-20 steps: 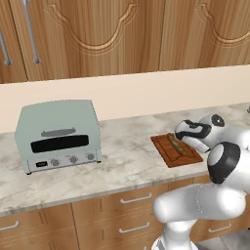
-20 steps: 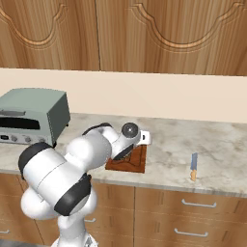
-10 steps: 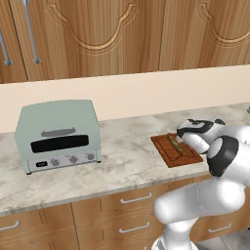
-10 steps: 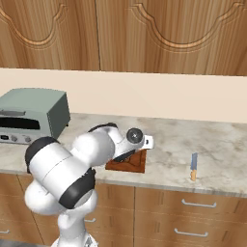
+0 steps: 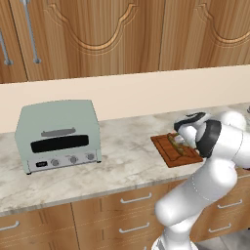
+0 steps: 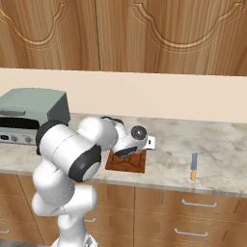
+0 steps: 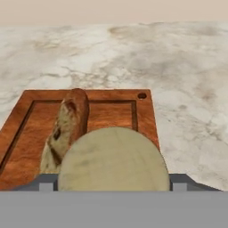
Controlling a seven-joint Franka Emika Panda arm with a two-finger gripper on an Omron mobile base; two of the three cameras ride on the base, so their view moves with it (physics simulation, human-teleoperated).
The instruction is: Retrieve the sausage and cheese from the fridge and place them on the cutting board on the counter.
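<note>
Cheese: one tan round puck (image 7: 113, 158), close before the hand camera and between the finger tips, over the near end of the cutting board (image 7: 143, 116)
Sausage: one short rod (image 7: 67, 129), lying lengthwise on the board, just beside the cheese on its left in the hand view; whether they touch is unclear
Cutting board: one reddish-brown board (image 5: 166, 151) on the counter (image 5: 122, 161), well right of the pale green toaster oven (image 5: 58, 134)
Gripper: (image 6: 131, 155) low over the board, jaws wide; they flank the cheese, but I cannot tell if the pads press it or stand free of it
Step in hand: setting down the cheese, the second item, as I judge it; the sausage looks already delivered
Next move: if the puck rests on the wood, lift straight up without dragging it or nudging the sausage
Other things: one knife (image 6: 193, 166) on the counter, well apart from the board
</note>
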